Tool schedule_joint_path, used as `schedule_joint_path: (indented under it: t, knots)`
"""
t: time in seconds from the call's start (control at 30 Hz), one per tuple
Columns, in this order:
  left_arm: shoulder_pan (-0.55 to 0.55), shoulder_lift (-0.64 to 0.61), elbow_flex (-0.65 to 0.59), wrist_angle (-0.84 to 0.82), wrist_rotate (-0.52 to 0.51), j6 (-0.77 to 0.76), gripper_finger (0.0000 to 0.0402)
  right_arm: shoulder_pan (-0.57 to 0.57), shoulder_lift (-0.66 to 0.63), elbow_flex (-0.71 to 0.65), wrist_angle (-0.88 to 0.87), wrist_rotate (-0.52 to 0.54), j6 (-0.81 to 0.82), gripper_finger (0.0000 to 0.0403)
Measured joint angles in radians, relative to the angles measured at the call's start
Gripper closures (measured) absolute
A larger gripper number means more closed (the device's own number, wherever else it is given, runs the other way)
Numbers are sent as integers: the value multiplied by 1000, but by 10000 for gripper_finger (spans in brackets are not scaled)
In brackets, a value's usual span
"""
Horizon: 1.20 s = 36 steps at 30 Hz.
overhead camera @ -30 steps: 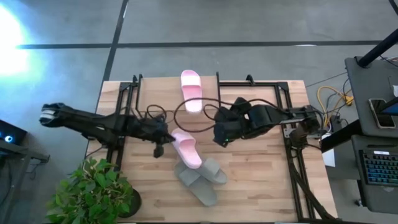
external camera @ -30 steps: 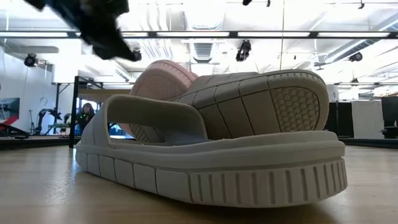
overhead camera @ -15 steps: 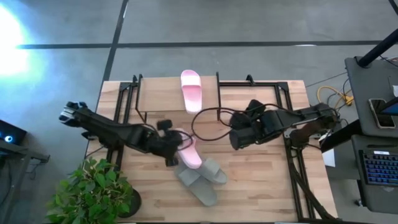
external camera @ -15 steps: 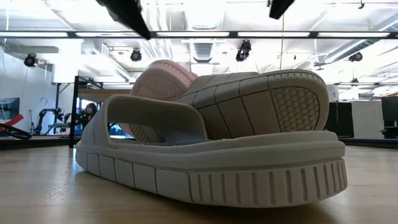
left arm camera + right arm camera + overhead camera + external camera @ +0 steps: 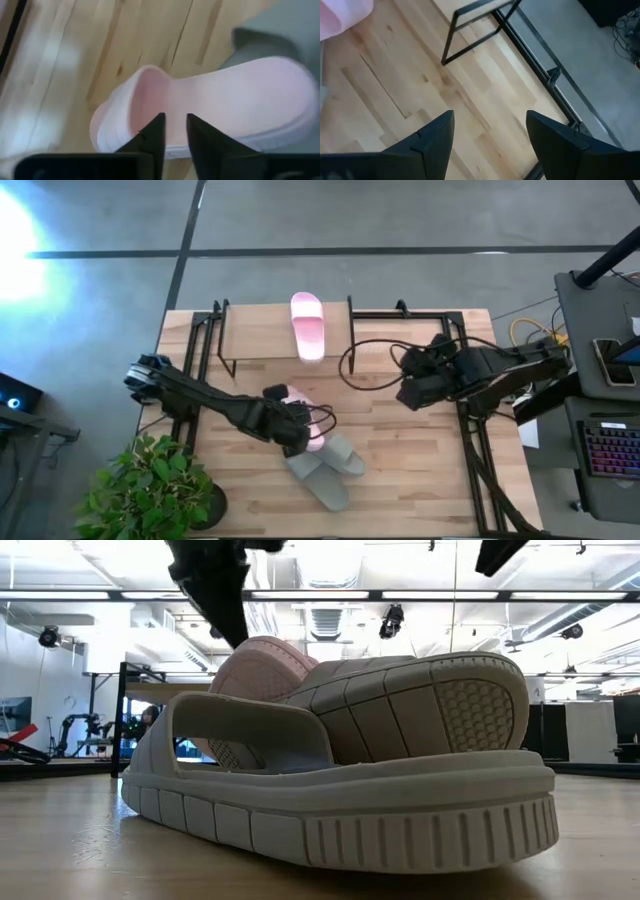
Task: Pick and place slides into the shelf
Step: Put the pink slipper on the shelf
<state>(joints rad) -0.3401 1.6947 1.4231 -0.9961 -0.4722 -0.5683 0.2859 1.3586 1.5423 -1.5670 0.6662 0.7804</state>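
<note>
A pale pink slide lies mid-table, its near end against the grey-green pair. My left gripper hangs right above it, its fingers a narrow gap apart over the footbed. The second pink slide rests sole-down on the shelf plank at the far edge. In the low view one grey-green slide stands sole-down and the other leans on it, sole showing, with the pink slide behind. My right gripper hovers open at the right. My left gripper comes at the pink slide from above, pointing down, with its fingertips over the footbed beside the side wall. Whether the tips touch the slide I cannot tell.
Black cables loop over the table between the arms. Black metal frame rails run along the table's left and right sides. A potted plant stands at the near left corner. Bare wood shows at the near right.
My left gripper has swung toward the table's right and near edge, from beside the pink slide to right over it. My right gripper has drawn back toward the right edge, away from the slides. The slides have stayed where they were.
</note>
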Motion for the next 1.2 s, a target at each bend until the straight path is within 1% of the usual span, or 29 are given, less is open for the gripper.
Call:
schedule_joint_path:
  t: [0.17, 0.27, 0.4, 0.47, 0.53, 0.7, 0.87, 1.07, 1.2]
  knots:
    - [0, 83, 96, -90, -53, -55, 264, 0, -57, -50, 4, 0, 24, 163]
    - [0, 128, 159, -156, -91, -57, 234, 0, -75, -79, 11, 2, 24, 163]
    - [1, 177, 219, -258, -110, -77, 217, 0, -79, -100, 10, 14, 23, 163]
    - [4, 189, 225, -297, -110, -106, 217, 0, -79, -105, 13, 16, 11, 163]
    - [7, 195, 219, -297, -110, -108, 217, 0, -75, -108, 14, 16, 1, 163]
    - [34, 195, 183, -294, -109, -108, 232, 0, -75, -112, 39, 17, -22, 163]
    - [82, 192, 143, -254, -108, -103, 262, 0, -75, -114, 40, 18, -23, 163]
    - [118, 187, 82, -165, -9, -25, 316, 0, -75, -118, 39, 17, -23, 163]
    - [118, 183, 48, -166, -3, -21, 366, 0, -75, -119, 39, 17, -22, 163]
